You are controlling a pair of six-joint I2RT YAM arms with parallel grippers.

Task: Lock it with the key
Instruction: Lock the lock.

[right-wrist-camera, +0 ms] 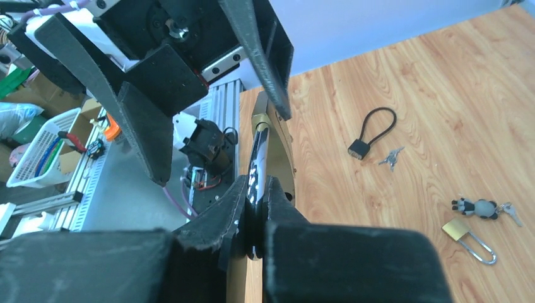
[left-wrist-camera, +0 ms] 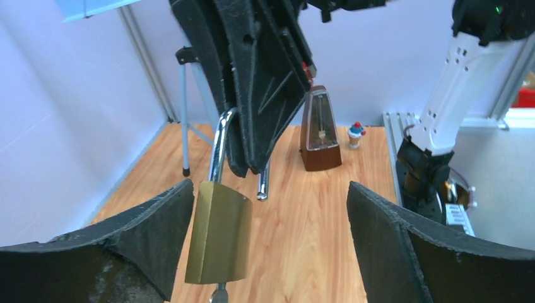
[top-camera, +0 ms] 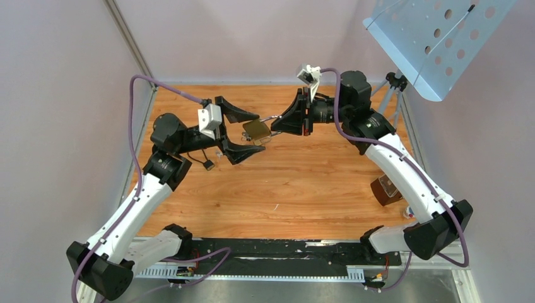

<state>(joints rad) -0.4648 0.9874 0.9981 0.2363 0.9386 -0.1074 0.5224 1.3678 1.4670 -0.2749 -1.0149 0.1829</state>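
Observation:
A brass padlock (top-camera: 255, 130) hangs in the air above the table's middle. My right gripper (top-camera: 276, 120) is shut on its steel shackle (right-wrist-camera: 257, 165), and the brass body (right-wrist-camera: 279, 146) shows beyond my right gripper (right-wrist-camera: 255, 189). In the left wrist view the padlock body (left-wrist-camera: 219, 233) hangs close to the left finger. The shackle (left-wrist-camera: 217, 148) is open, its free leg (left-wrist-camera: 263, 183) out of the body. A key (left-wrist-camera: 219, 293) sticks out of the padlock's underside. My left gripper (top-camera: 252, 134) is open, its jaws wide on both sides of the padlock (left-wrist-camera: 268, 237), not touching it.
A black cable lock (right-wrist-camera: 372, 129) with loose keys (right-wrist-camera: 391, 158), a small brass padlock (right-wrist-camera: 470, 240) and a panda keychain (right-wrist-camera: 479, 206) lie on the wooden table. A brown metronome (top-camera: 386, 189) stands at the right edge. A perforated music stand (top-camera: 435, 38) rises at the back right.

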